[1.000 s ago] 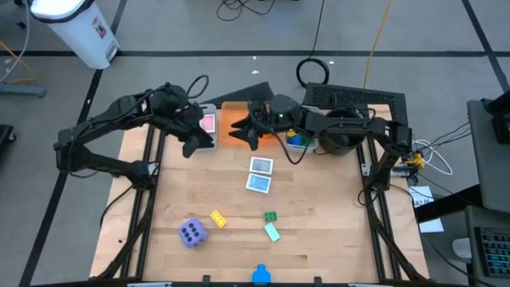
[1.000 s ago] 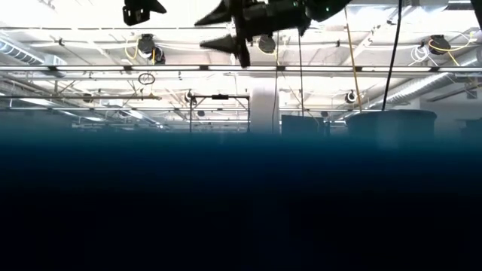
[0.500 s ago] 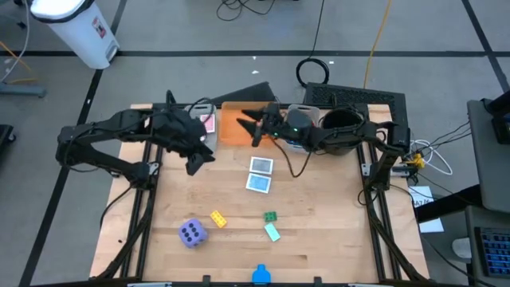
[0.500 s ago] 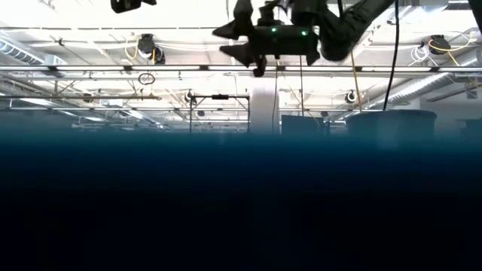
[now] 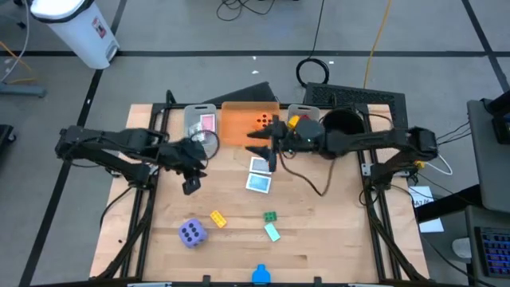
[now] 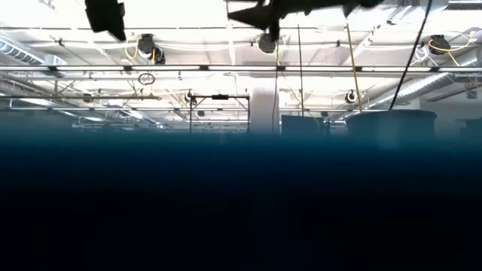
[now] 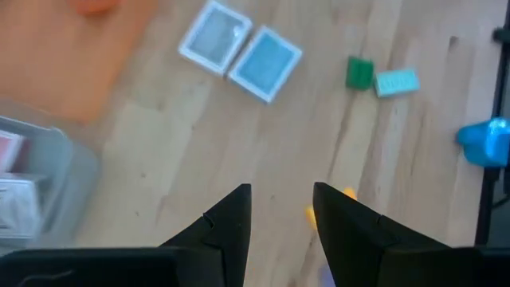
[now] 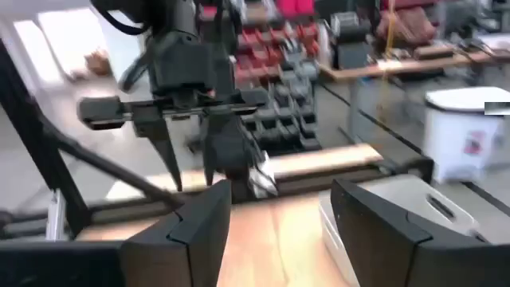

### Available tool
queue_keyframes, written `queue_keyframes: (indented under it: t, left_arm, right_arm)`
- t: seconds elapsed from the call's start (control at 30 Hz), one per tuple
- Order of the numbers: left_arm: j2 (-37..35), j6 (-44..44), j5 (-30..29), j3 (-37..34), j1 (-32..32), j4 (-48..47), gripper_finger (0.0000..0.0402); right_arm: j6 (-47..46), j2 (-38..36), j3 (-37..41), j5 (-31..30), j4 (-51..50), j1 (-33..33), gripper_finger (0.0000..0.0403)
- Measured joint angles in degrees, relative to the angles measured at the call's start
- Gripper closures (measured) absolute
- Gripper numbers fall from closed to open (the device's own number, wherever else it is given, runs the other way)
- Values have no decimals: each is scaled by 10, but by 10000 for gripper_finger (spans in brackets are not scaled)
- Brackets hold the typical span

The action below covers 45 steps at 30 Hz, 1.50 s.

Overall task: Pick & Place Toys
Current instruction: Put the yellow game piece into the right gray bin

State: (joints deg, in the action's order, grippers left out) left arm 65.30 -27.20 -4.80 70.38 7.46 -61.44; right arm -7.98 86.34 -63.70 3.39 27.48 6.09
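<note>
The left arm reaches in from the left side of the counter, folded at the elbow, its wrist over the left-centre boards. The left claw points toward the near edge, tilted downward, its two dark fingers standing a narrow gap apart with nothing between them. The right arm stretches from the right side across the far part of the counter, nearly straight. The right claw points leftward, level, its fingers partly open and empty, facing the left arm.
</note>
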Motion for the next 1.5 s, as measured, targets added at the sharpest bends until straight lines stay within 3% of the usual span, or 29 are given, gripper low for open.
queue_keyframes:
  t: [0.17, 0.37, 0.53, 0.77, 1.17, 1.37, 1.5]
  left_arm:
    - [-6, 11, 49, -65, 12, 53, 261]
    - [-5, 9, 113, -126, 37, 119, 261]
    - [-5, -32, 103, -154, 59, 182, 261]
    - [-4, -49, 88, -178, 88, 294, 261]
    - [47, -70, 86, -180, 146, 393, 261]
    - [97, -86, 88, -180, 164, 387, 261]
    - [126, -47, 87, -180, 166, 382, 261]
  right_arm:
    - [-34, -45, -12, -63, -97, -71, 197]
    - [-134, -53, -12, -64, -14, -146, 195]
    - [-138, -54, -12, -63, 93, -188, 197]
    - [-150, -54, -12, -63, 163, -218, 196]
    - [-194, -53, 3, -64, 138, -228, 195]
    - [-254, -52, 26, -64, 141, -235, 195]
    - [-271, -52, 27, -64, 143, -262, 196]
